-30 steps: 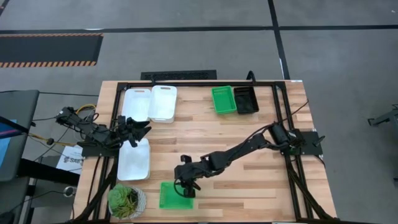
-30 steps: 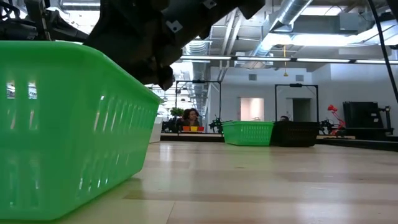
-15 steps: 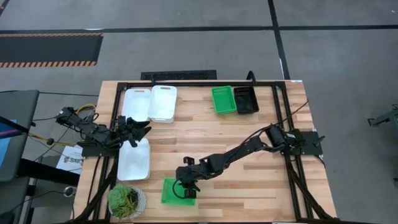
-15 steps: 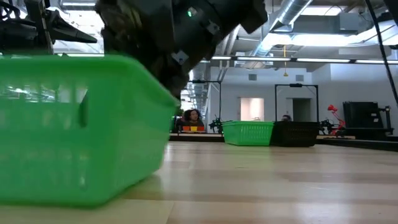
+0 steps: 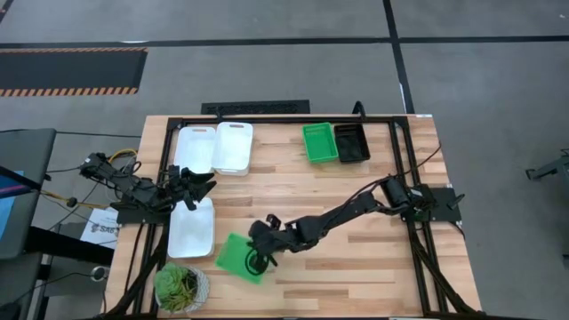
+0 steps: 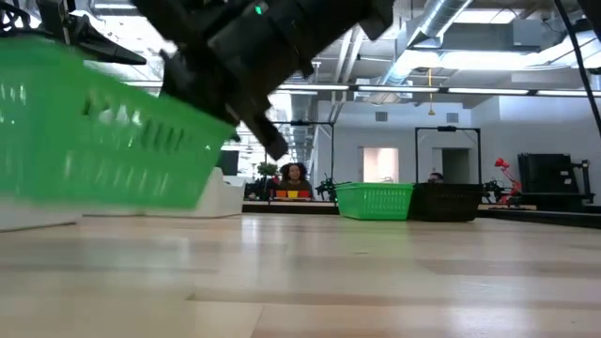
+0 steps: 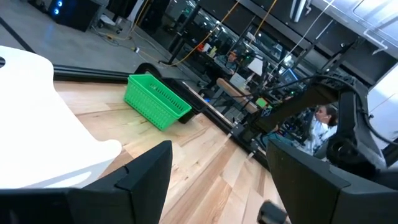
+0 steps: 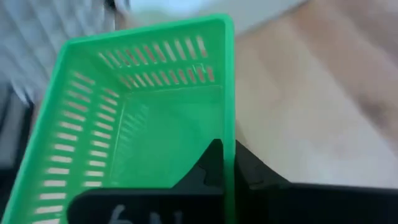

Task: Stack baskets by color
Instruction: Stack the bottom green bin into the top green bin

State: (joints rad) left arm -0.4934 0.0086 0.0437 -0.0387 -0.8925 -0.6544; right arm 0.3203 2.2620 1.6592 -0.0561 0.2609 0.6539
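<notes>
right claw (image 5: 259, 259) was clenched on the rim of a green basket (image 5: 241, 259), one finger (image 8: 210, 167) inside the wall and one outside. basket was tilted, lifted clear of the table (image 5: 356, 267) at its near edge, just beside a white basket (image 5: 191, 228) and the plant (image 5: 180, 287). second green basket (image 5: 317, 142) sat at the far edge, touching a black basket (image 5: 352, 143). two more white baskets (image 5: 214, 148) sat far left. left claw (image 5: 201, 184) hung open over the white basket.

Robotics lab: exposed ceiling ducts (image 6: 441, 38) upper right, further robot rigs (image 6: 449, 155) in background, seated person (image 6: 294, 176) at centre, cable-strewn benches (image 7: 249, 62).
</notes>
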